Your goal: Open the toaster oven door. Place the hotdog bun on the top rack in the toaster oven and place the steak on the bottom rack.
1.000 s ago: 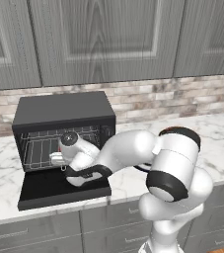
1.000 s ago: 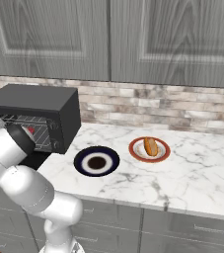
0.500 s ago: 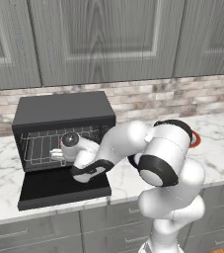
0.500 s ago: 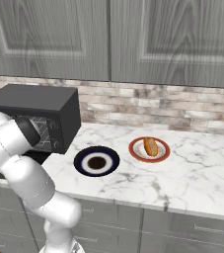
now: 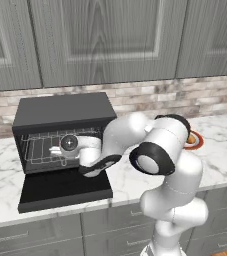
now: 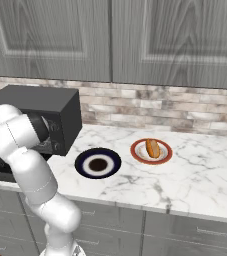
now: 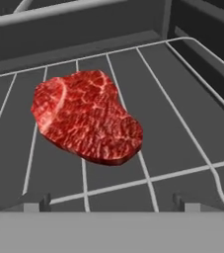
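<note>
The toaster oven [image 5: 62,131] stands on the marble counter [image 6: 195,165] with the toaster oven door [image 5: 65,190] folded down flat in front of it, because only so can the arm reach the shelves inside; the gripper [image 5: 55,150] is pushed into the open cavity, at the height of the wire shelves. In the hand view the steak [image 7: 86,116] lies flat on a wire shelf, its weight carried by several wires, and nothing touches it; the two finger tips [image 7: 34,201] stand wide apart at the bottom of that view, one on each side, so the jaws are open and hold nothing. Which shelf this is cannot be told for sure from these pictures; by the low position of the hand it seems to be the bottom rack [image 7: 182,123], as the task wants.

The hotdog bun [image 6: 152,148] is not yet in the oven; it lies on the orange plate [image 6: 138,155] on the counter, well apart from the oven, to the right of the dark blue plate [image 6: 85,170], which carries no meat. The judgement is that the steak part is done, and the bun for the top rack is what remains; for this the arm must come out of the cavity without catching the shelf wires.
</note>
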Motion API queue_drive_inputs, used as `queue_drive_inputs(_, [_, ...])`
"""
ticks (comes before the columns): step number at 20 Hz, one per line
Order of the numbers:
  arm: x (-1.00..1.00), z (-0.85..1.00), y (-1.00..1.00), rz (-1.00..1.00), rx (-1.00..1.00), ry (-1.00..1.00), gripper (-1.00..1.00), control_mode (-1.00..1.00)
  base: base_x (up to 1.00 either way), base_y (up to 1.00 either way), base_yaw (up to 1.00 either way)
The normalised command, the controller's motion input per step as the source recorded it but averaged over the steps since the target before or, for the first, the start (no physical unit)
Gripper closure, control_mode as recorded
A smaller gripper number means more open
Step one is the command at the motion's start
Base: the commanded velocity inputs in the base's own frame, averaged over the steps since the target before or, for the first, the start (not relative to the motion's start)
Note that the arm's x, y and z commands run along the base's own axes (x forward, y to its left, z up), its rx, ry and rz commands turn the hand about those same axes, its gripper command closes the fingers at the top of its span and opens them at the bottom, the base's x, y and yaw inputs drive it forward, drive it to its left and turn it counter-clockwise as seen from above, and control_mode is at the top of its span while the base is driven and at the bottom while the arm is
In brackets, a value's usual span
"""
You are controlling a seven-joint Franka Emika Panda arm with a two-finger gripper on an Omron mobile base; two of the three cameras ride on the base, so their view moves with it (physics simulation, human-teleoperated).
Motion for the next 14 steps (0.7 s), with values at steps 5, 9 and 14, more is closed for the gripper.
queue_drive_inputs(5, [0.17,-0.21,0.10,-0.04,0.00,-0.03,-1.00,-1.00,0.00,0.00,0.00])
queue_drive_inputs(9, [0.12,-0.21,0.13,-0.01,0.00,-0.03,-1.00,-1.00,0.00,0.00,0.00])
queue_drive_inputs(14, [0.01,-0.17,0.13,-0.01,0.00,-0.03,-1.00,-1.00,0.00,0.00,0.00])
